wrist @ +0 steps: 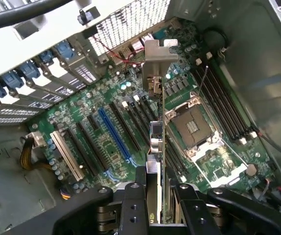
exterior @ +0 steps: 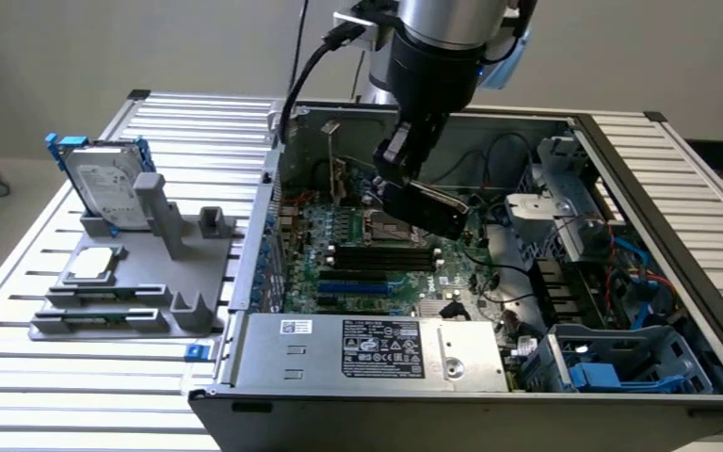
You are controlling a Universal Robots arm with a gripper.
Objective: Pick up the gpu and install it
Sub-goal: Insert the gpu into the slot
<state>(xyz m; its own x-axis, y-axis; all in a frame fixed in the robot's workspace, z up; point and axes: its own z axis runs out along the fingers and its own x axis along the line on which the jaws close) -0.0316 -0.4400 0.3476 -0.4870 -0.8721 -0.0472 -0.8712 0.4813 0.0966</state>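
**Open computer case and parts fixture on the slatted bench (exterior: 35, 377)**

The case (exterior: 644, 179) lies open with the motherboard (exterior: 336, 231) facing up. An open CPU socket (wrist: 191, 128) sits beside black memory slots (wrist: 221, 105), and one blue expansion slot (wrist: 113, 134) runs among black ones. A labelled power supply (exterior: 375, 348) fills the case edge nearest the exterior camera. At the exterior view's left, a grey fixture (exterior: 123, 301) holds an upright blue-framed hard drive (exterior: 101, 179) and a flat square silver chip (exterior: 94, 264).

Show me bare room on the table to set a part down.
Bare table slats: in front of the grey fixture, and beside the case at the exterior view's right. Inside the case, around the held gpu, is crowded.
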